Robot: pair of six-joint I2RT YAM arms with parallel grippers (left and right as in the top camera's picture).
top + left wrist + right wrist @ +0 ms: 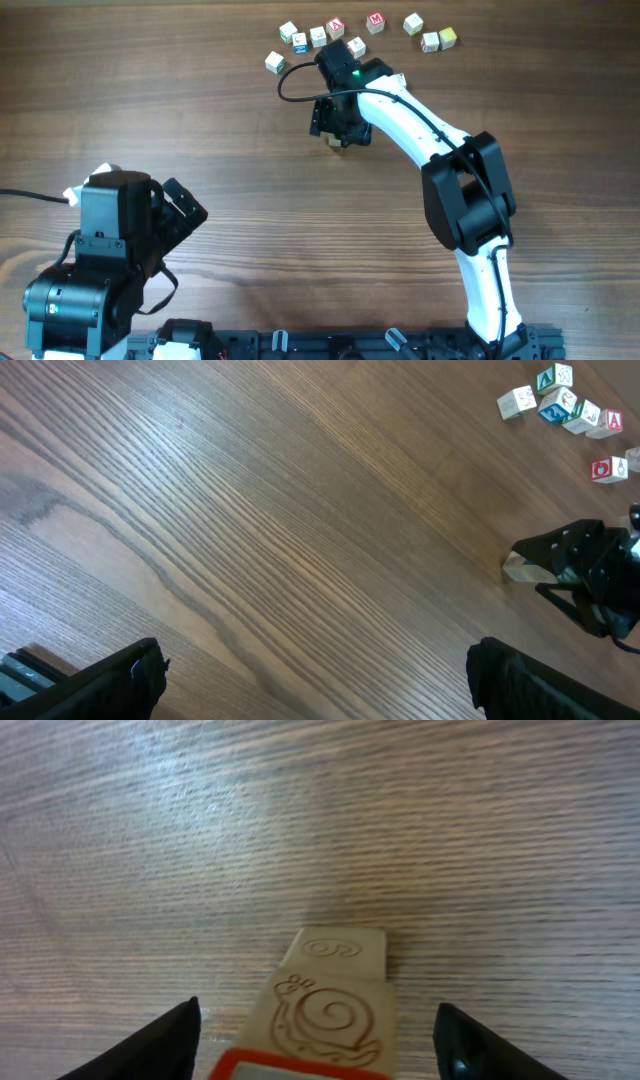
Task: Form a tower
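Your tower (322,1018) sat toward the far edge of the worktop (240,190), about mid-width, just in front of the scattered loose cubes (318,36). It had a snail carving on one side and a red-framed face nearest the wrist cam. Your right gripper (315,1010) straddled it with jaws apart and gaps on both sides, so no grip. Your left gripper (315,675) hung wide open and empty near the front-left corner.

a red "a" is showing on one loose cube (609,423). a red "m" is showing on another.
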